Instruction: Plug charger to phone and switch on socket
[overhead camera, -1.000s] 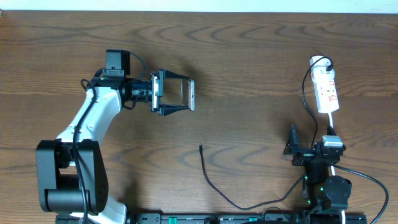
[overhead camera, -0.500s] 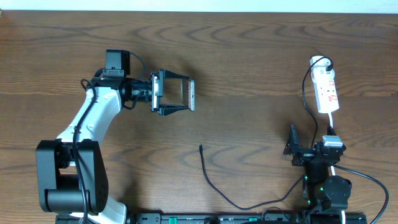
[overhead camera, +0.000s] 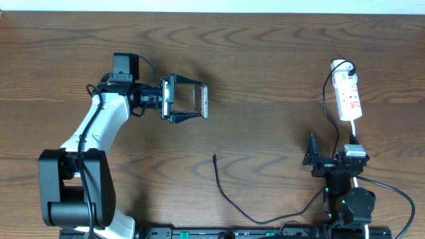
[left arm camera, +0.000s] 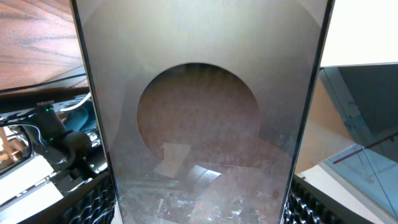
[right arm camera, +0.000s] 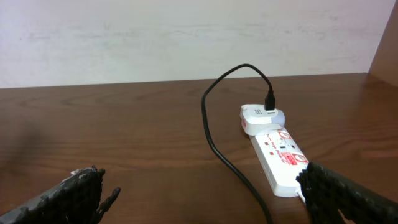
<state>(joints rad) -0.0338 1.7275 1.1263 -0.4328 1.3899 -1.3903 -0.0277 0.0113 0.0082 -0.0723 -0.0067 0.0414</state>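
Over the left half of the desk (overhead camera: 265, 66), left pincer (overhead camera: 199, 100) clenched on the phone (left arm camera: 199, 93), one finger (overhead camera: 189, 82) against each long edge. Fills most of the left wrist view with its glossy grey face, a dim round reflection in the middle; textured pads (left arm camera: 93, 202) at the bottom corners, pressed to both sides. Held well clear of the wood, not resting on it. Nearer the front edge and toward the middle, charger (overhead camera: 214, 159) loose on the desk: plug tip pointing away from the front edge, well apart from the phone and untouched by either pincer, thin cable curving back and right toward the base of the right arm (overhead camera: 345, 199). At the far right, socket (overhead camera: 348, 96) flat on the wood, long axis running away from the front edge, red marks on top, white plug (right arm camera: 258, 117) at the far end. From that plug, black cord (right arm camera: 213, 144) arching up, then dropping onto the desk and trailing back along the left side of the strip, across the ground between strip and right pincer (right arm camera: 200, 183). Right pincer released, fingers spread wide at the two lower corners of its own view, gripping nothing, aimed at the socket, near but not touching.
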